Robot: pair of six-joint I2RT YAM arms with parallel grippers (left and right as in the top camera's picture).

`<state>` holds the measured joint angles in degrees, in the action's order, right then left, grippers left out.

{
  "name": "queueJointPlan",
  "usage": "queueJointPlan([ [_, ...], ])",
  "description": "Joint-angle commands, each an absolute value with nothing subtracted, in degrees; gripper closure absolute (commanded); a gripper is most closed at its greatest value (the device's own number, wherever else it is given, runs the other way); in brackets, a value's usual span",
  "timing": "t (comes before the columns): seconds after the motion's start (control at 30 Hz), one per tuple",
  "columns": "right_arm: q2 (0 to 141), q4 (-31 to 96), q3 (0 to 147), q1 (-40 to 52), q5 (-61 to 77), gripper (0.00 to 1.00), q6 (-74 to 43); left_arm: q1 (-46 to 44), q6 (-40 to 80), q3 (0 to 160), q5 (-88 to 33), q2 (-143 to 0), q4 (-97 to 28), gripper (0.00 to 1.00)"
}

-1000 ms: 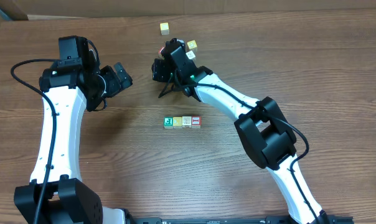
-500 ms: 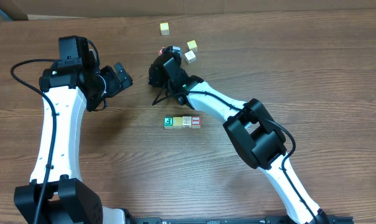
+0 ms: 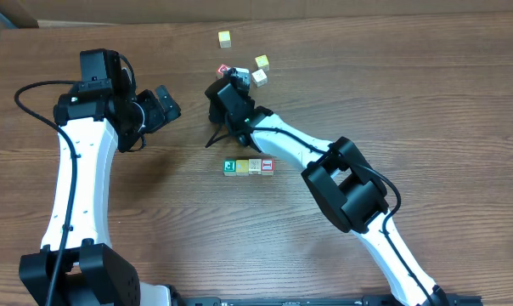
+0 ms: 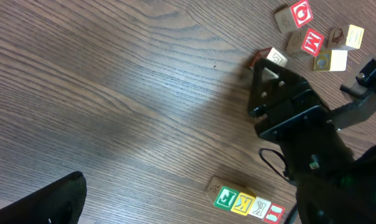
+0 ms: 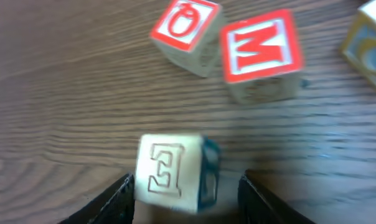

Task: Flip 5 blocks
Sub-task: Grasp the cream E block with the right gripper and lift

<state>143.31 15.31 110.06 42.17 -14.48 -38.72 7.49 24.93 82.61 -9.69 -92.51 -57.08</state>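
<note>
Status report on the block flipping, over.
Left gripper open, empty. Right gripper open, straddling the cream block, not clamped. Red-lettered cubes close by.

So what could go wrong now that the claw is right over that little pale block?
1. The right gripper straddles the pale block off-centre, with a clear gap showing on one side only. Closing may push or twist the block rather than grip it squarely.
2. The red M cube and the red-faced cube beside it lie just behind the block. A skidding block, or the flip itself, could knock them.
</note>
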Motion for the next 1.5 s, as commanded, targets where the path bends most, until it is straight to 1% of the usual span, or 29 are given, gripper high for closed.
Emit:
queueJointPlan([
  [0.0,139.76,17.43,110.30,41.12,-15.38,0.46,-35.79,7.11,24.21,82.98,-9.91,-92.62,-56.97,0.00],
  [0.17,136.70,19.27,110.32,41.12,-15.38,0.45,-30.70,7.11,24.21,82.98,-9.91,-92.62,-56.97,0.00],
  [0.33,136.64,19.03,110.10,41.12,-15.14,0.39,-24.99,7.11,24.21,82.98,-9.91,-92.62,-56.97,0.00],
  [0.5,136.64,18.09,109.89,41.12,-14.70,0.39,-22.76,7.11,24.21,82.98,-9.93,-92.62,-56.95,0.00],
  [0.73,138.47,15.59,109.89,41.06,-13.39,0.40,-14.70,7.11,24.21,82.98,-9.93,-92.62,-56.95,0.00],
  [1.07,143.37,13.32,109.89,40.56,-13.43,0.39,-14.44,7.11,24.21,82.98,-9.93,-92.62,-56.97,0.00],
  [1.23,145.18,12.49,109.89,40.36,-13.41,0.40,-10.15,7.11,24.21,82.98,-9.91,-92.62,-56.97,0.00],
  [1.27,145.23,12.45,109.89,40.36,-13.43,0.43,-9.69,7.11,24.21,82.98,-9.91,-92.62,-56.97,0.00],
  [1.33,145.14,12.05,109.97,40.36,-13.43,0.54,-8.86,7.11,24.21,82.98,-9.91,-92.62,-56.97,0.00],
  [1.43,143.55,12.27,110.13,40.36,-13.45,0.74,-8.88,7.11,24.21,82.98,-9.91,-92.62,-56.97,0.00],
  [1.47,142.65,12.58,110.13,40.36,-13.45,0.78,-8.91,7.11,24.21,82.98,-9.93,-92.62,-56.97,0.00],
])
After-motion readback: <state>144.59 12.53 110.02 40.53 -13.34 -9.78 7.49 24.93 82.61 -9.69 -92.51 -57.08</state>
